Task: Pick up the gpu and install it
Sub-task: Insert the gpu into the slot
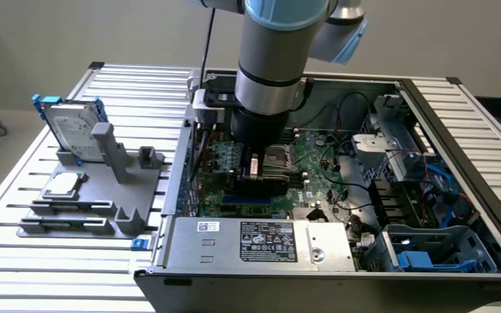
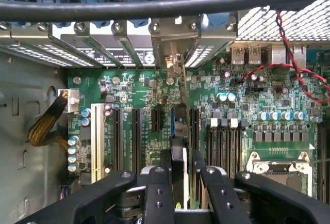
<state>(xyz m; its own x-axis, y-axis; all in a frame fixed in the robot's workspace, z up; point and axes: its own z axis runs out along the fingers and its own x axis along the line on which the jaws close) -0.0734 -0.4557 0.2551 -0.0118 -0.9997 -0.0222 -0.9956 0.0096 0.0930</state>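
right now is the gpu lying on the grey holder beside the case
No, the gpu is held edge-on in the gripper, over the slots of the motherboard.

Support: metal table [image 1: 146, 81] with a top of parallel silver slats and black caps at the far corners.

Directly on the slats:
- Grey holder plate [image 1: 149, 194] with upright posts and slotted rails, on the exterior view's left, lying flat.
- Open computer case [image 1: 320, 293] lying on its side with the open face up, covering the middle and the exterior view's right. Its near end reaches the table's near edge.
- Holder and case sit just beside each other.
- Small blue piece [image 1: 136, 243] at the holder's near corner, beside the case. What it is cannot be told.
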